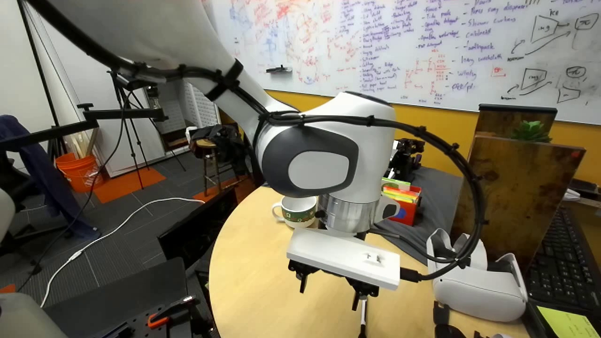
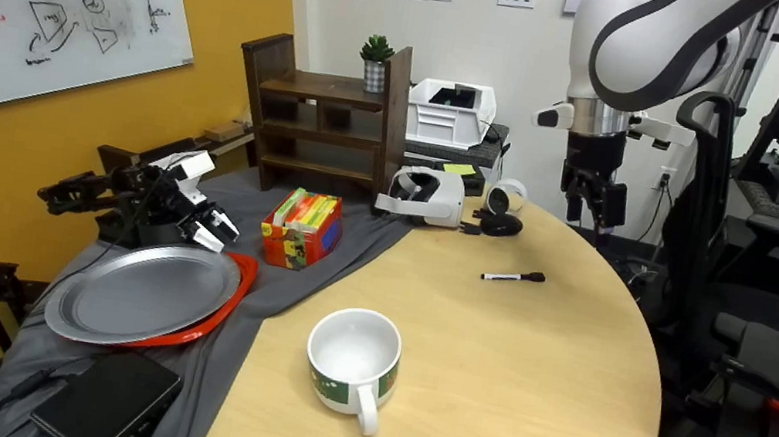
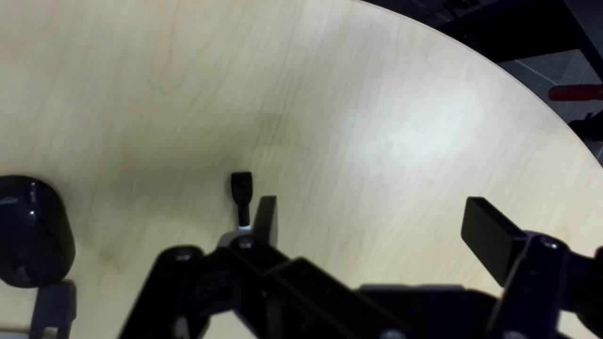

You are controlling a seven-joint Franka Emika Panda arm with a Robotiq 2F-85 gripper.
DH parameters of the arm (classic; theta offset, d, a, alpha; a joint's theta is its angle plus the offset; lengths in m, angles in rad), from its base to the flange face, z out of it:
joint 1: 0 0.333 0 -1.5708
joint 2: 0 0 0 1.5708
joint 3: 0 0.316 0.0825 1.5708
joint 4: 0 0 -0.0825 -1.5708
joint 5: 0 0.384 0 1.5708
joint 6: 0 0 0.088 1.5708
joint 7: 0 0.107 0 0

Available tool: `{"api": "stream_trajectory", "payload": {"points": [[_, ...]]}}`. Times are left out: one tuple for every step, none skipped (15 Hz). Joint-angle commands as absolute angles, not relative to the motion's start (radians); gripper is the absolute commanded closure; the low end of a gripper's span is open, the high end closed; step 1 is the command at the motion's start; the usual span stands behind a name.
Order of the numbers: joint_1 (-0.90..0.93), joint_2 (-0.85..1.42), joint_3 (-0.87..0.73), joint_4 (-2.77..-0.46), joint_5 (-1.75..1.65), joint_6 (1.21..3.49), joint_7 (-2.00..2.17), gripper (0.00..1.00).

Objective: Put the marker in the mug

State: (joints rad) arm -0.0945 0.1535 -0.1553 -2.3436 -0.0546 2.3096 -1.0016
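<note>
On the table (image 2: 495, 391), mug (image 2: 350, 361) and marker (image 2: 511, 277) sit well apart, the gripper (image 1: 329, 297) spread wide.

- Your gripper (image 1: 330, 292) hangs over the light wooden table (image 1: 253, 281), its fingers spread apart.
- You see the marker (image 1: 363, 316) just below one finger, cut off by the view's lower edge.
- Behind your arm (image 1: 324, 159), the white mug (image 1: 299, 216) stands upright on the table, partly hidden, handle in sight.
- You have a white headset (image 1: 479, 291) near a black keyboard (image 1: 558, 263).
- A whiteboard (image 1: 399, 47) full of writing hangs on the yellow wall (image 1: 441, 123) behind.
</note>
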Motion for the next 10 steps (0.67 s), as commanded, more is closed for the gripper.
{"api": "stream_trajectory", "payload": {"points": [[-0.13,0.215,-0.118,-2.295,-0.035,2.316,-1.032,0.0],[-0.134,0.227,-0.111,-2.289,-0.035,2.318,-1.032,0.0],[-0.138,0.24,-0.106,-2.281,-0.036,2.32,-1.028,0.0],[-0.142,0.253,-0.101,-2.273,-0.034,2.322,-1.03,0.0],[-0.148,0.266,-0.095,-2.266,-0.028,2.33,-1.032,0.0],[-0.153,0.277,-0.088,-2.259,-0.022,2.337,-1.03,0.0],[-0.156,0.289,-0.085,-2.254,-0.024,2.355,-1.019,0.0],[-0.159,0.3,-0.08,-2.249,-0.024,2.368,-1.02,0.0],[-0.161,0.31,-0.078,-2.248,-0.034,2.393,-1.018,0.0],[-0.165,0.32,-0.075,-2.249,-0.041,2.42,-1.019,0.0]]}}
